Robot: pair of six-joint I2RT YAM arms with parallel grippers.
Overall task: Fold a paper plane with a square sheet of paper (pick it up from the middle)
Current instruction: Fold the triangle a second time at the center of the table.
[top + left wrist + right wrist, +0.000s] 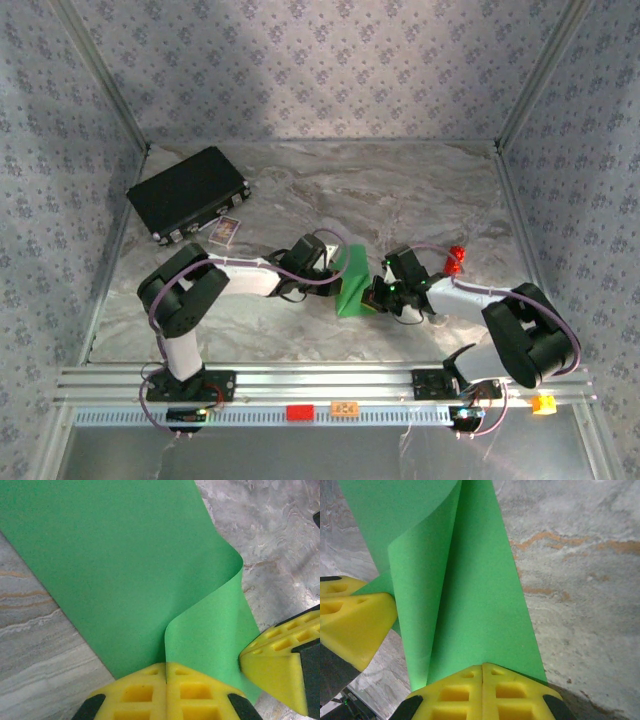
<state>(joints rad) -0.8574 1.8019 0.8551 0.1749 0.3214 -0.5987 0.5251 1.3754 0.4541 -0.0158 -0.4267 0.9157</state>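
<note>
Fold step, seems a later crease: thin bright-green square sheet of paper (115, 570) is pinched by left gripper (166, 667) & right gripper (482, 667), both closed on it, curling up beyond the fingertips. Next prob. needs bringing edges together evenly, then pressing flat.

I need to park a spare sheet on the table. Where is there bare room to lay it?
Biggest bare patch: the back of the table, between the black case and the right wall, behind the red cylinder. A smaller one: between the green sheet and the near rail. Crowded: the centre, where the left gripper and right gripper pinch that sheet.
</note>
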